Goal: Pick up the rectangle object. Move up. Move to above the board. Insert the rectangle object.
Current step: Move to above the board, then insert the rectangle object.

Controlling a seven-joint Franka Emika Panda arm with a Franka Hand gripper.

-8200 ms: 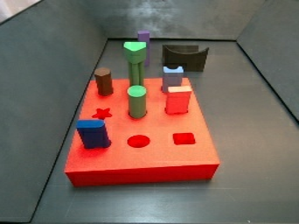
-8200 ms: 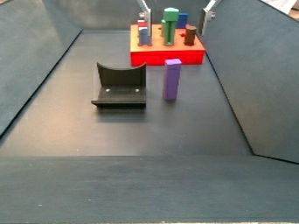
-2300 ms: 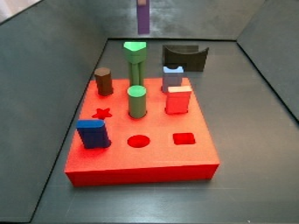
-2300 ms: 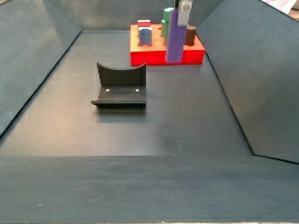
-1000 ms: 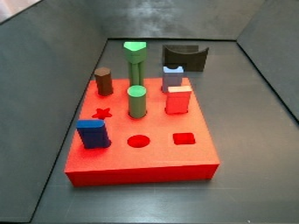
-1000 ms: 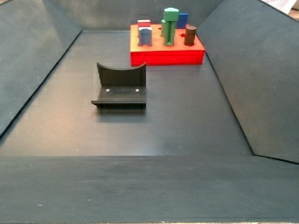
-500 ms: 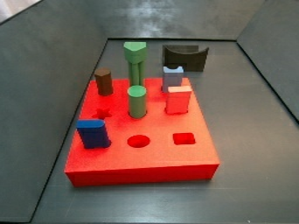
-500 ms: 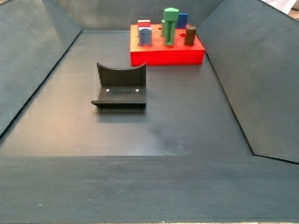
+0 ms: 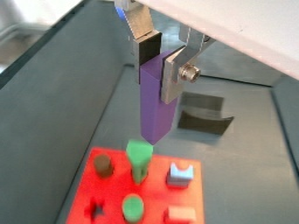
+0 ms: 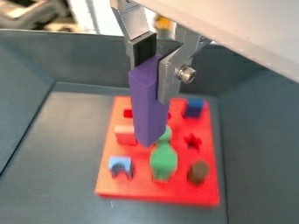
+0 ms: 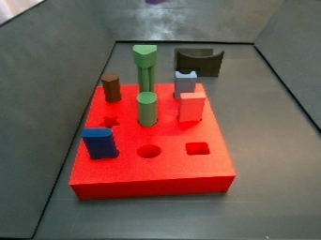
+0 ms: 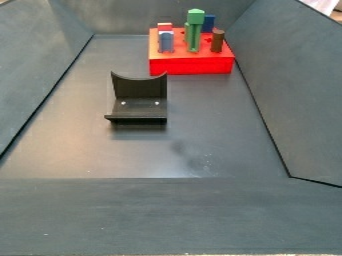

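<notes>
The gripper (image 9: 158,66) is shut on the top of the rectangle object (image 9: 156,114), a slim purple block that hangs upright. Both show in the other wrist view too: the gripper (image 10: 155,66) and the block (image 10: 145,109). Below lies the red board (image 9: 117,188), also seen from the wrist (image 10: 140,188) and in both side views (image 11: 150,183) (image 12: 194,65). In a side view only the block's purple lower end (image 11: 156,2) shows at the top edge, far above the board's back. The gripper is out of both side views.
On the board stand a tall green peg (image 11: 145,66), a green cylinder (image 11: 146,108), a brown peg (image 11: 112,88), a dark blue block (image 11: 99,142), a red block (image 11: 191,106) and a pale blue block (image 11: 186,82). Star (image 11: 111,121), circle (image 11: 148,150) and square (image 11: 197,147) holes are open. The fixture (image 12: 136,98) stands on the floor.
The purple block left the floor near the fixture and rose out of the side views. Its lower end has now come back into sight at the top edge of a side view.
</notes>
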